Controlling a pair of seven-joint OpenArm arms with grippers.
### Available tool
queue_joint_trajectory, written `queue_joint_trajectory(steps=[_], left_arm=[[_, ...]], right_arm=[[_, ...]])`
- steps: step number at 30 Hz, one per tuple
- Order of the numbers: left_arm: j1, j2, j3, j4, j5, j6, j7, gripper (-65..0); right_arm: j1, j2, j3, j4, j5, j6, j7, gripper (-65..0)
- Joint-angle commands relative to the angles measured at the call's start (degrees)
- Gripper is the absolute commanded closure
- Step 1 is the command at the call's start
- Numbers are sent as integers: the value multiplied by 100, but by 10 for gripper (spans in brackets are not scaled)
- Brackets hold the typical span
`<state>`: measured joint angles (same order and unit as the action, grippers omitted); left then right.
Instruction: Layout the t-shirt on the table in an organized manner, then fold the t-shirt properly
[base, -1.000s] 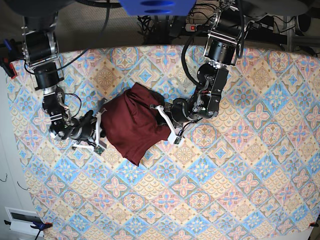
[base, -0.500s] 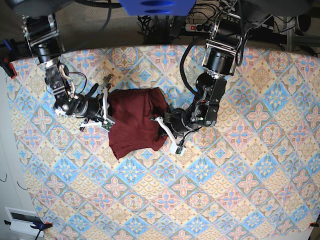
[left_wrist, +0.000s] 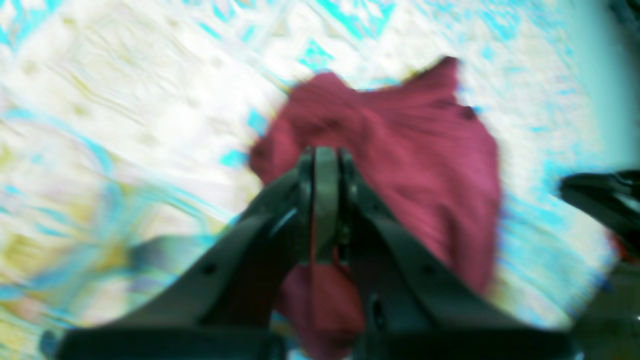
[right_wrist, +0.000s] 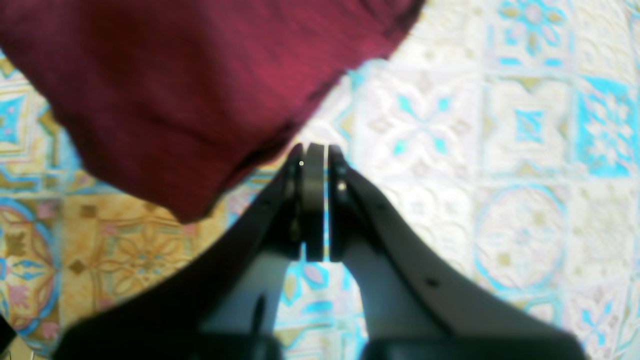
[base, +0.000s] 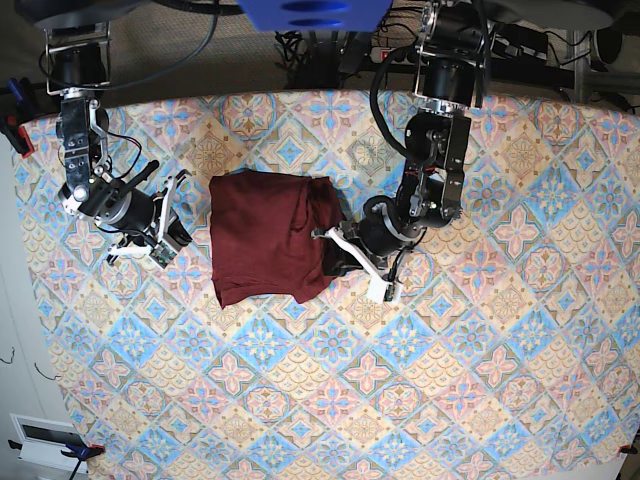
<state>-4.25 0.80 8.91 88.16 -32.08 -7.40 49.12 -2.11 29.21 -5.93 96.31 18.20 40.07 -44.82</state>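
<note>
The dark red t-shirt (base: 265, 240) lies as a rough, bunched rectangle on the patterned table (base: 450, 380), left of centre. My left gripper (base: 340, 258) is shut at the shirt's right edge. In the blurred left wrist view its pads (left_wrist: 325, 200) are pressed together over the t-shirt (left_wrist: 425, 165), with no fabric seen between them. My right gripper (base: 170, 222) is shut and empty a short way left of the shirt. Its pads (right_wrist: 314, 200) meet in the right wrist view, just off the lower edge of the t-shirt (right_wrist: 175, 90), over the bare table (right_wrist: 500, 150).
Behind the table's far edge are a power strip (base: 385, 55), cables and a blue object (base: 310, 12). A red clamp (base: 15, 130) grips the left edge. A white box (base: 45, 440) sits off the near left corner.
The right gripper has drawn back to the left, off the shirt's left edge. The shirt has turned from a slanted heap into a squarer shape. The left gripper stayed at its right edge.
</note>
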Motion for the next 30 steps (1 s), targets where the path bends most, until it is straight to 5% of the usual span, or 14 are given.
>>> queue_joint_trajectory(steps=[1,9,17,25,30], left_arm=[[-28,48,28,182,-252,-47,-99,0],[43,496,151,226,-850,-56,-38,0],[210,505,661,279,-814,-56,165,-9],[377,188,652,613,-814,-21,121,-344],[324,180,353,340,-806,-21,121,-396]], right_arm=[[119,90,97,105,57,-7,117,-6],[136,72,132,52,57,-7,117,-6],[136,72,132,43,57,-7,117,-6],[127,72,123,43,57,-7,117,-6],[136,72,123,43,57,-7,117,-6]])
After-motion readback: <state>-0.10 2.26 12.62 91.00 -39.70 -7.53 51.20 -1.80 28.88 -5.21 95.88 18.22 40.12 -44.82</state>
